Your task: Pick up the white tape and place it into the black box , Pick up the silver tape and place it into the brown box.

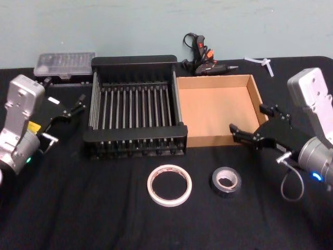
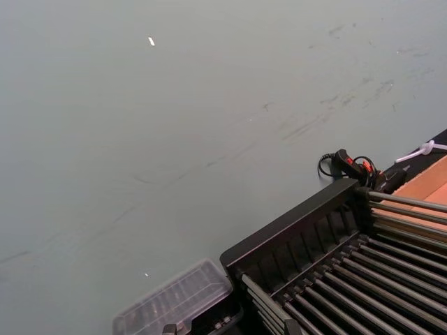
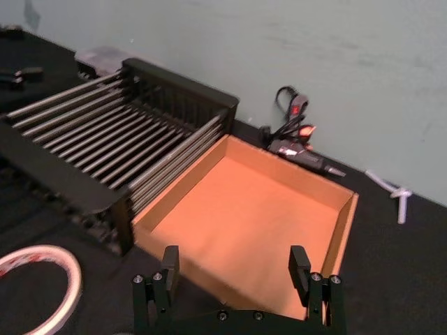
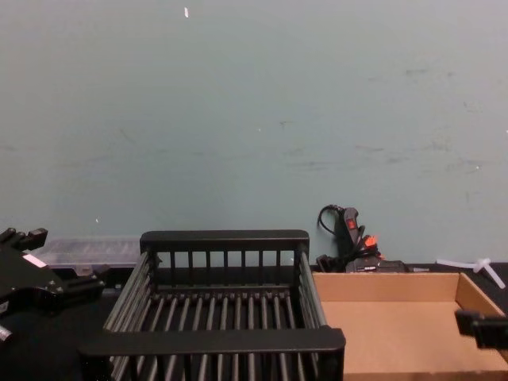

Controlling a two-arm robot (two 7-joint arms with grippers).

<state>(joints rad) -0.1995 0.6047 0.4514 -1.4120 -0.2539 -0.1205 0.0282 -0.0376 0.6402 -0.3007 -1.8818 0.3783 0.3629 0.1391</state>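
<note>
The white tape (image 1: 169, 185) lies flat on the black cloth in front of the black box (image 1: 136, 134), and its edge shows in the right wrist view (image 3: 35, 279). To its right lies the silver tape (image 1: 226, 181), in front of the brown box (image 1: 254, 94). Both boxes hold nothing. My right gripper (image 1: 250, 120) hovers open over the brown box's front right corner, with its fingers (image 3: 300, 264) spread above the box wall (image 3: 342, 230). My left gripper (image 1: 67, 117) stands open to the left of the black box, away from both rolls.
A clear plastic bit case (image 1: 65, 65) sits at the back left, behind the left gripper. A black glue gun (image 1: 205, 60) with its cord lies behind the brown box, and a white plastic piece (image 1: 265, 63) at the back right. A grey-green wall stands behind the table.
</note>
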